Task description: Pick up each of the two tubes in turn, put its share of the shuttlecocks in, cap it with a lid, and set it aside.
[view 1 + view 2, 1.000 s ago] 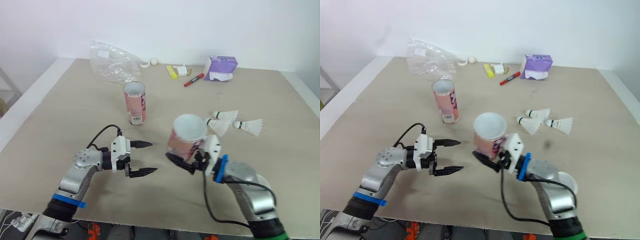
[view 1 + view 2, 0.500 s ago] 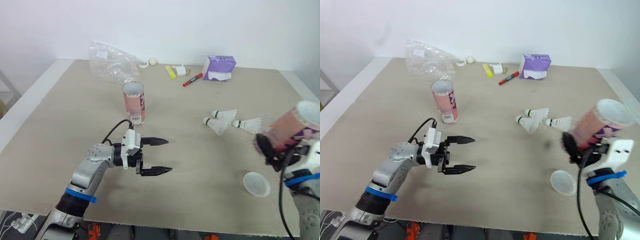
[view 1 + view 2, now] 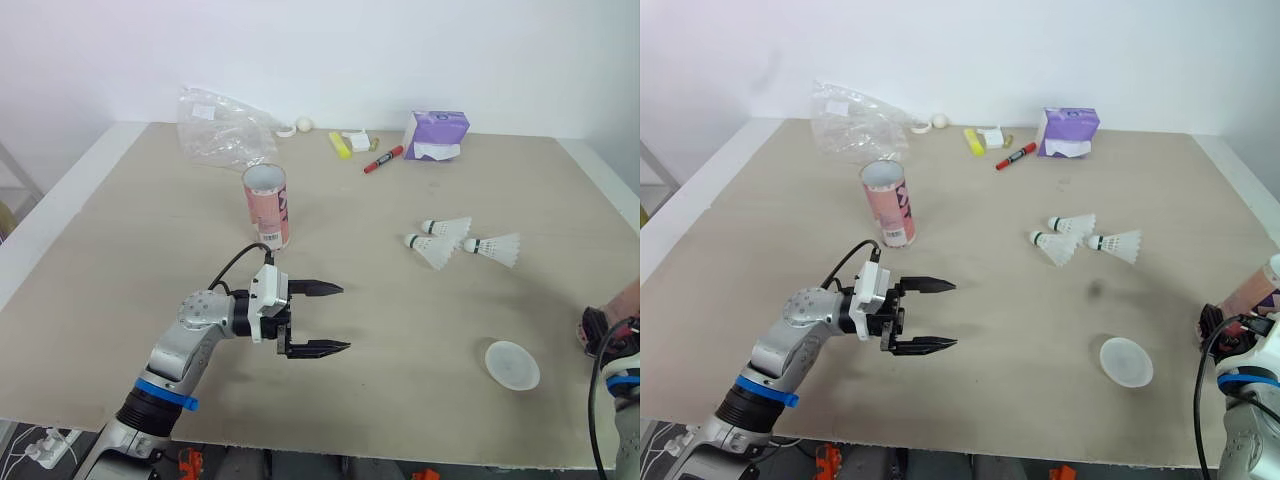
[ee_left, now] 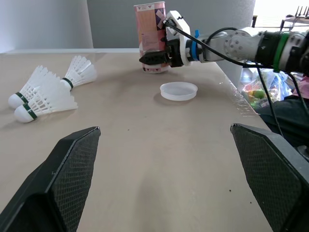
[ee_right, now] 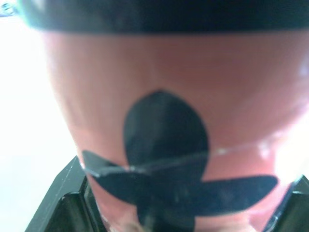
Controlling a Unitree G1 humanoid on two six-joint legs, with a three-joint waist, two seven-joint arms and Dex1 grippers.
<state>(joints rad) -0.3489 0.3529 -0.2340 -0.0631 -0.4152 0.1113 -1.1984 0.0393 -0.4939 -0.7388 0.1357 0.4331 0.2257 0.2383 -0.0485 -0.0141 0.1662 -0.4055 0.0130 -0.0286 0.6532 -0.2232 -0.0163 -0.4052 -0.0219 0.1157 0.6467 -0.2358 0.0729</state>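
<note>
A pink tube (image 3: 1257, 290) stands upright at the table's far right edge, with my right gripper (image 3: 1214, 324) shut on its lower part. The left wrist view shows that tube (image 4: 150, 34) held just beyond a round white lid (image 4: 178, 91). In the right wrist view the tube (image 5: 159, 125) sits between the fingers. A second pink tube (image 3: 267, 205) stands open-topped left of centre. Three white shuttlecocks (image 3: 437, 250) lie together right of centre, with the lid (image 3: 512, 364) nearer the front. My left gripper (image 3: 344, 318) is open above the table, below the second tube, holding nothing.
A crumpled clear plastic bag (image 3: 225, 125) lies at the back left. Along the back are a purple box (image 3: 437, 135), a red marker (image 3: 385, 160), a yellow object (image 3: 343, 145) and small white items. The table's right edge runs close to my right gripper.
My right arm has swung the pink tube from the table's middle out to the far right edge. The left gripper has moved right, staying open.
</note>
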